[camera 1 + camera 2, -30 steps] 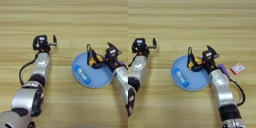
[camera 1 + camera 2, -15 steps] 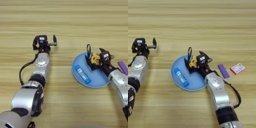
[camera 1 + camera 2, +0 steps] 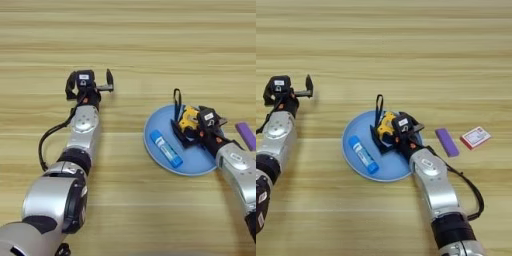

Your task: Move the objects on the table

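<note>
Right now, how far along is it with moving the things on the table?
Looks done: a blue tube lies on the blue plate. In hand: the right gripper is on the tape measure over the plate. Left: the purple block and a small red-and-white card lie on the table. The left gripper is off to the left, open.

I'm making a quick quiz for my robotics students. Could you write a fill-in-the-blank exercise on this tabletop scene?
1. The yellow-and-black tape measure sits on a round ____ plate, at the right hand.
2. The blue tube with a white label lies on the same ____.
3. The flat purple rectangular block lies on the wooden table between the plate and a small ____ and white card.
4. The left hand hovers over the table, holding ____.

Missing words: blue; plate; red; nothing
</note>
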Tool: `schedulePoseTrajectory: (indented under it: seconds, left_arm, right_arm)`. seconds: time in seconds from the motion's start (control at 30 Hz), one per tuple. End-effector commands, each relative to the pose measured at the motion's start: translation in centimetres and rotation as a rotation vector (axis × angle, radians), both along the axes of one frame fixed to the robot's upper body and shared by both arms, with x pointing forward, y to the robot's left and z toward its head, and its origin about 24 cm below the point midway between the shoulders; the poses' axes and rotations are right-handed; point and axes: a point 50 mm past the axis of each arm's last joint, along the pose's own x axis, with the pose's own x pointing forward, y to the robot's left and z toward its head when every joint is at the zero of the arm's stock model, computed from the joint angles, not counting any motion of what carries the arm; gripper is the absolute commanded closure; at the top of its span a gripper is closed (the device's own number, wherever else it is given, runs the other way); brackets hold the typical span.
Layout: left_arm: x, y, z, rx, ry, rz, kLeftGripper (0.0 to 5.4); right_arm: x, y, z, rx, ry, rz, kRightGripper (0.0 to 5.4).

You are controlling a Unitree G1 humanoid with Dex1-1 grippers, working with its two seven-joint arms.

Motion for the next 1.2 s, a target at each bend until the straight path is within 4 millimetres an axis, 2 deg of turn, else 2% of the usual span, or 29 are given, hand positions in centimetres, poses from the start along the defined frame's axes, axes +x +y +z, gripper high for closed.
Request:
schedulePoseTrajectory:
  seconds: [0.03,0.1,0.3,0.87,1.2]
  left_arm:
    - [-0.1,0.1,-0.1,0.017,-0.002,-0.007,0.02]
    - [-0.1,0.1,0.0,0.018,-0.003,-0.007,0.02]
    - [-0.1,0.0,0.0,0.018,-0.002,-0.007,0.00]
    - [-0.1,0.0,-0.1,0.018,0.000,-0.006,0.00]
    - [-0.1,0.0,-0.1,0.020,0.001,-0.006,0.00]
  right_arm:
    - [0.1,-0.3,-0.4,-0.014,0.033,-0.014,0.00]
    - [0.1,-0.3,-0.4,-0.007,0.041,-0.009,0.00]
    - [0.0,-0.2,-0.4,-0.004,0.043,-0.002,0.60]
    - [-0.1,0.1,-0.2,0.014,0.035,0.012,0.63]
    - [0.0,-0.6,2.1,0.071,-0.046,-0.007,0.67]
